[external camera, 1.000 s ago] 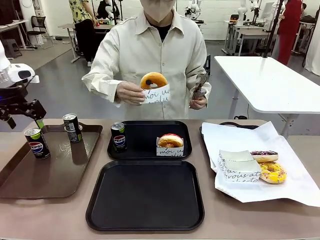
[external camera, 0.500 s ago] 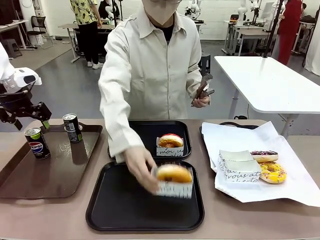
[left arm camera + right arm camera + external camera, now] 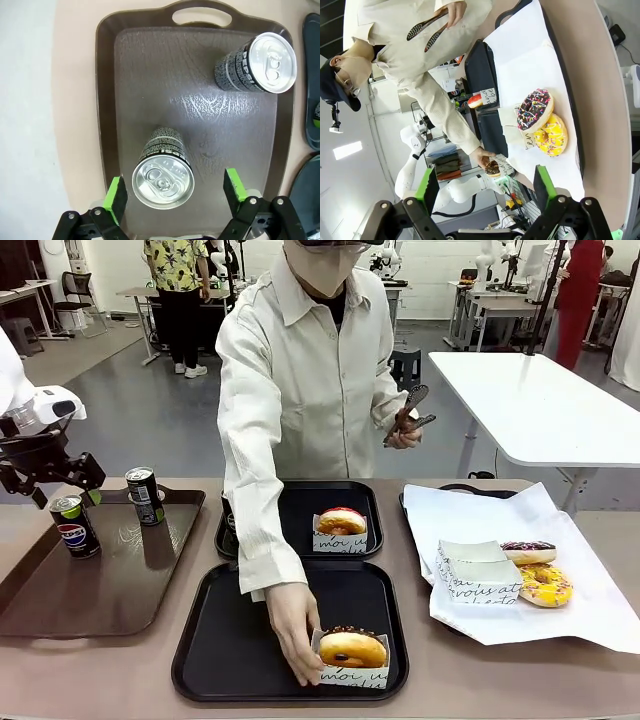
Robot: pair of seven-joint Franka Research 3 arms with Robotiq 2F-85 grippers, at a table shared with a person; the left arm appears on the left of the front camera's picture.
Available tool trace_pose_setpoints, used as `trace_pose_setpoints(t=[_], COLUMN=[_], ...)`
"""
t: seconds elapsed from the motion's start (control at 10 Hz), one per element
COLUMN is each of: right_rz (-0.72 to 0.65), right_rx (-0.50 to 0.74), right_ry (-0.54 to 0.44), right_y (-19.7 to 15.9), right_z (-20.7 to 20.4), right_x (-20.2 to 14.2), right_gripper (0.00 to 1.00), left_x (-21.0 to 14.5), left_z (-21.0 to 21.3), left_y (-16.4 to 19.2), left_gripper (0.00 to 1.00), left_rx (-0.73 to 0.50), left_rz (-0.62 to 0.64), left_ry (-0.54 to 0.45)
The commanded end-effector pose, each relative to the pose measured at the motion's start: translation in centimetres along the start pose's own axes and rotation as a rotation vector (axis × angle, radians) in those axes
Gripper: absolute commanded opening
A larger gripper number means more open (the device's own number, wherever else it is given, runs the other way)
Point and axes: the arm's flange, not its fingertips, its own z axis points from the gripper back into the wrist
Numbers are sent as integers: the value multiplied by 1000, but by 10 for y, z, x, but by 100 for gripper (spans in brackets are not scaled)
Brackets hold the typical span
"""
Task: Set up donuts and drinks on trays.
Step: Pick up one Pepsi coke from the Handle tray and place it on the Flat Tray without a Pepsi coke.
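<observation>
A person's hand (image 3: 291,628) holds a chocolate-iced donut (image 3: 351,650) in its white sleeve down on the near black tray (image 3: 230,640). A pink-iced donut (image 3: 341,524) sits on the far black tray (image 3: 300,502), where a Pepsi can (image 3: 229,526) is mostly hidden behind the person's sleeve. Two more Pepsi cans (image 3: 75,526) (image 3: 145,495) stand on the brown tray (image 3: 110,585). My left gripper (image 3: 62,488) hovers open just above the nearer can (image 3: 163,174), fingers on either side of it. My right gripper (image 3: 485,184) is open, high above the table.
On the white paper sheet (image 3: 470,510) at the right lie a chocolate donut (image 3: 528,552), a yellow donut (image 3: 545,585) and empty sleeves (image 3: 480,575). The person's other hand holds tongs (image 3: 408,412). A white table (image 3: 540,400) stands behind at the right.
The person lowered the donut from chest height onto the near black tray and leaned forward, the arm now covering the far tray's can. My left gripper edged slightly right over the can.
</observation>
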Motion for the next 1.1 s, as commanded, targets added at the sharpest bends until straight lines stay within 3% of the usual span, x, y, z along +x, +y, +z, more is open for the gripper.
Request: trace_pose_setpoints(t=[0.0,0.5,0.6,1.0], right_rz=[10,10,10,10], right_rx=[19,19,19,19], right_ry=[-7,-7,-7,-7], right_y=[1,1,1,1], right_z=[0,0,0,0], right_x=[1,1,1,1], right_gripper=[100,100,100,100], left_x=[0,-4,-9,-2], left_z=[-4,-8,-1,-6], left_y=[-3,-7,-15,-2], left_gripper=[100,100,100,100], left_rx=[18,68,15,37], left_rz=[13,44,53,12], left_ry=[-2,15,25,12])
